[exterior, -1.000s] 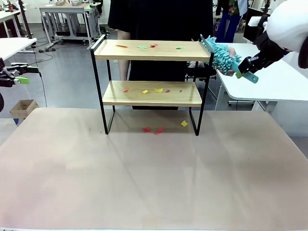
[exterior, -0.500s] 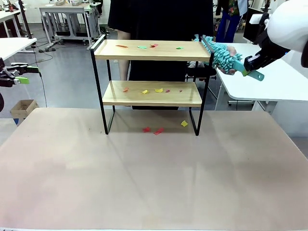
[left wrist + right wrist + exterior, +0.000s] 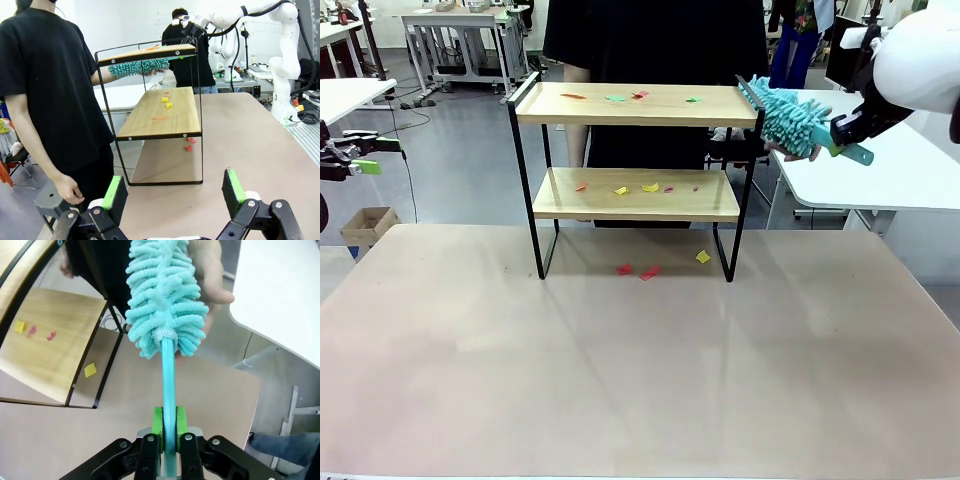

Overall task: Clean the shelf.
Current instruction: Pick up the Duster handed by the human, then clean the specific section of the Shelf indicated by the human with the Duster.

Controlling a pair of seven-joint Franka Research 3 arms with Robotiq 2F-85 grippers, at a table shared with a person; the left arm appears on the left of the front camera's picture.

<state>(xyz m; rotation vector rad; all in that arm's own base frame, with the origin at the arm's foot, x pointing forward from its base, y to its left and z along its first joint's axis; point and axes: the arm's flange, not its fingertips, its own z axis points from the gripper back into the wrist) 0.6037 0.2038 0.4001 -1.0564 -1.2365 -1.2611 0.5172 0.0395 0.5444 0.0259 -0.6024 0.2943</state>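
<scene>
Right claw (image 3: 169, 427): was clamped on duster (image 3: 162, 295) handle.
Left claw (image 3: 172, 192): was apart.
Risk: hand (image 3: 212, 270) touched duster; I feared pulling would twist my grip.

Right gripper (image 3: 169, 421) now tight on the handle of the teal duster (image 3: 790, 112) — duster higher, nearer level.

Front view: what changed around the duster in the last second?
The right gripper shut its fingers on the fluffy teal duster handle, raising it nearer level. The person's hand stays on its head. The wooden two-tier shelf, coloured paper scraps and open left gripper unchanged.
</scene>
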